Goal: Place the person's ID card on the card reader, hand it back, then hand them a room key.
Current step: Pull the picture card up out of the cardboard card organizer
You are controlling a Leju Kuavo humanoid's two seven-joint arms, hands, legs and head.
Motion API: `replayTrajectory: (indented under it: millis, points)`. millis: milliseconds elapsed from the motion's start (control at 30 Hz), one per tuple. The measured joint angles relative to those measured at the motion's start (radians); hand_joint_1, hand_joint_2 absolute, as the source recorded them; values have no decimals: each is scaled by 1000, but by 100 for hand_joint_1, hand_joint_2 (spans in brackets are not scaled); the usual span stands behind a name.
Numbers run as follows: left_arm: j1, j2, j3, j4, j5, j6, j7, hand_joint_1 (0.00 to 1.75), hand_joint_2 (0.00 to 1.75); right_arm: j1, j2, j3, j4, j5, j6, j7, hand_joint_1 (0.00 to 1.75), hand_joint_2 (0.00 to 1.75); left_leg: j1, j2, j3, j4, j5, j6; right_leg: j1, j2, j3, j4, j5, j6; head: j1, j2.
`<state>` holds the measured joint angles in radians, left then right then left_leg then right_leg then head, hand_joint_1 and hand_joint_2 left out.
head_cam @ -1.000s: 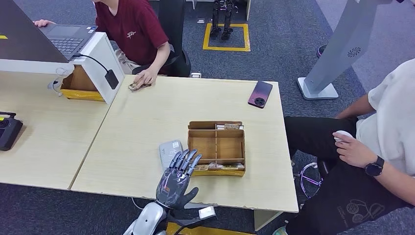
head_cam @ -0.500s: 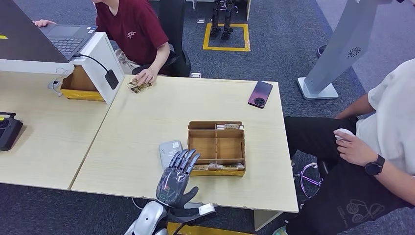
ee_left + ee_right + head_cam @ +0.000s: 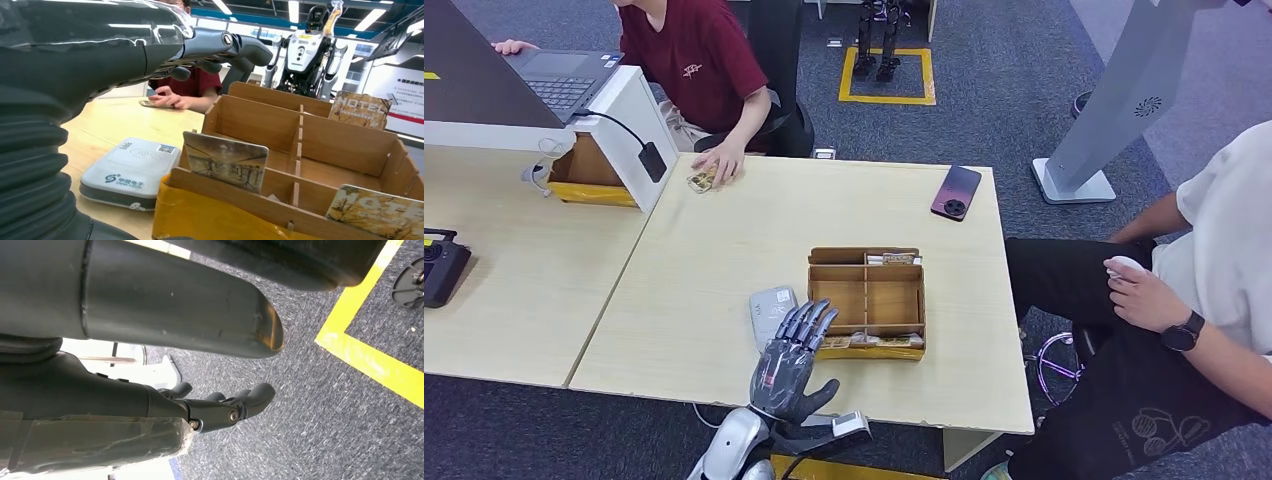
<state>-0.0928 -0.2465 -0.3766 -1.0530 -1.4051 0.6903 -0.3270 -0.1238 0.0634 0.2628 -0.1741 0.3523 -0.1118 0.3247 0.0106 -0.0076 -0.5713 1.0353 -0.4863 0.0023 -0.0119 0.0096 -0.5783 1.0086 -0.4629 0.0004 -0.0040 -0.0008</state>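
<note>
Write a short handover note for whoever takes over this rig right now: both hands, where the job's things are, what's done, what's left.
Left hand: open, empty, raised at the near table edge beside the card reader.
Right hand: hanging over the floor, holding nothing.
ID card: flat on the far table edge under the hand of the person in the red shirt.
Room keys: upright in the wooden box, right of the reader.
Done: nothing visible.
Left: take the card, place it on the reader, return it, hand over a key.
</note>
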Motion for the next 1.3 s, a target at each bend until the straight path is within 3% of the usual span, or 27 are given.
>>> replayTrajectory:
  millis: [200, 1033, 1100, 1167, 1233, 1300]
  points:
    - [-8, -20, 30, 33, 7, 0, -28, 0, 175, -1, 3, 0, 0, 10, 0, 1, 0, 0, 0, 0, 0, 0, 0, 0, 0, 0, 0, 0, 0, 0, 0, 0]
    - [-8, -29, 92, 50, -13, 0, -44, 0, 175, -1, 3, 0, 0, 28, 0, 2, 0, 0, 0, 0, 0, 0, 0, 0, 0, 0, 0, 0, 0, 0, 0, 0]
    - [-8, -30, 97, 43, -13, 0, -50, 71, 175, 0, 3, 0, 0, 28, 0, 3, 0, 0, 0, 0, 0, 0, 0, 0, 0, 0, 0, 0, 0, 0, 0, 0]
    - [-8, -30, 102, 36, -12, 1, -53, 158, 175, 0, 3, 0, 0, 28, 0, 4, 0, 0, 0, 0, 0, 0, 0, 0, 0, 0, 0, 0, 0, 0, 0, 0]
    - [-8, -30, 109, 34, -7, 1, -55, 175, 175, 0, 3, -1, 0, 28, 0, 4, 0, 0, 0, 0, 0, 0, 0, 0, 0, 0, 0, 0, 0, 0, 0, 0]
    - [-8, -30, 113, 34, 0, 1, -59, 175, 175, 0, 3, -2, 0, 28, 0, 3, 0, 0, 0, 0, 0, 0, 0, 0, 0, 0, 0, 0, 0, 0, 0, 0]
